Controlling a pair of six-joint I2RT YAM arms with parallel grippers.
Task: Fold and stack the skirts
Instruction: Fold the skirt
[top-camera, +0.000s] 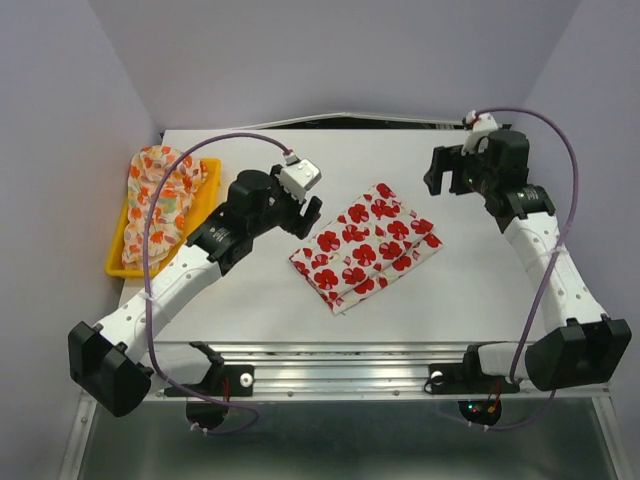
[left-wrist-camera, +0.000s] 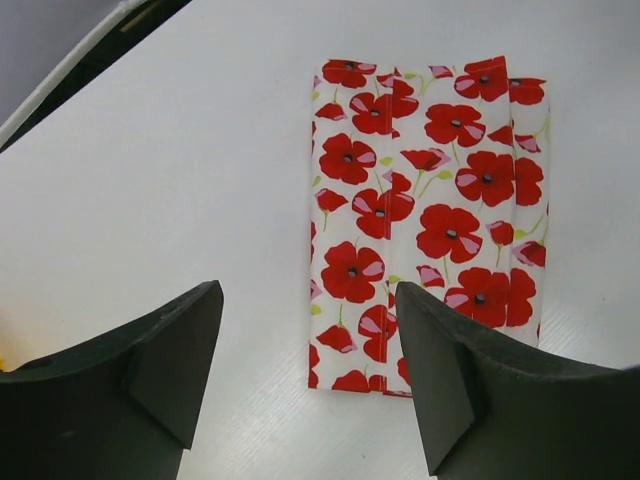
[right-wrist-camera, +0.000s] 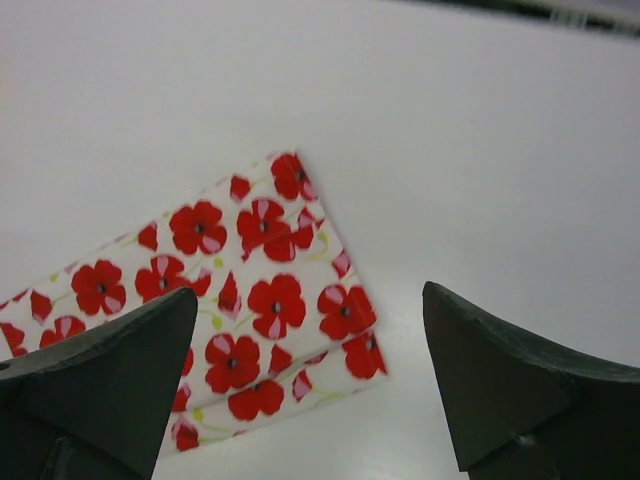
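Note:
The white skirt with large red flowers (top-camera: 365, 246) lies folded into a flat rectangle in the middle of the table; it also shows in the left wrist view (left-wrist-camera: 425, 215) and the right wrist view (right-wrist-camera: 225, 300). The cream skirt with orange, red and green print (top-camera: 160, 200) lies crumpled in the yellow tray (top-camera: 208, 180) at the left. My left gripper (top-camera: 305, 212) is open and empty, above the table just left of the folded skirt (left-wrist-camera: 310, 345). My right gripper (top-camera: 447, 172) is open and empty, raised above the table beyond the skirt's right end (right-wrist-camera: 310, 375).
The white table (top-camera: 250, 290) ends at a metal rail along the near edge (top-camera: 330, 360). Purple walls close in the back and sides. A purple cable loops over each arm.

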